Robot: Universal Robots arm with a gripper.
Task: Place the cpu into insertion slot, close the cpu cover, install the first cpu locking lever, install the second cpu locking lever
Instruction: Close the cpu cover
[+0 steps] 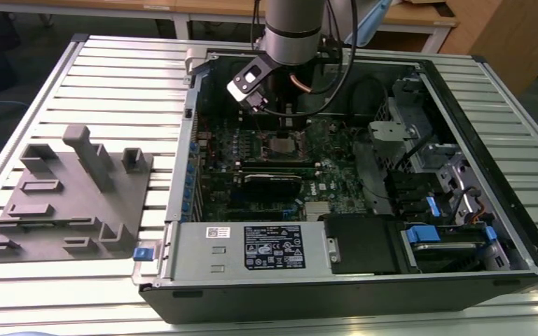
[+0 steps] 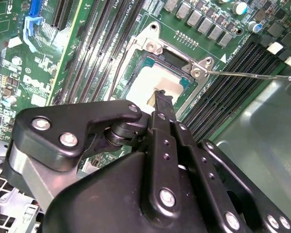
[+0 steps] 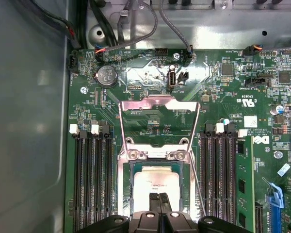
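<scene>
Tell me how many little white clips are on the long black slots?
4 white clips: two on one side of the cpu, two on the other. More may hide where the slots are covered.

The cpu (image 3: 153, 180) is pale silver, the motherboard (image 3: 223, 102) green, the hand (image 3: 159, 198) black.

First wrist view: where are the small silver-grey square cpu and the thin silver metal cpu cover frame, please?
cpu (image 3: 157, 179): first wrist view, middle of its metal top.
cpu cover (image 3: 160, 104): first wrist view, on the crossbar of the frame.
</scene>
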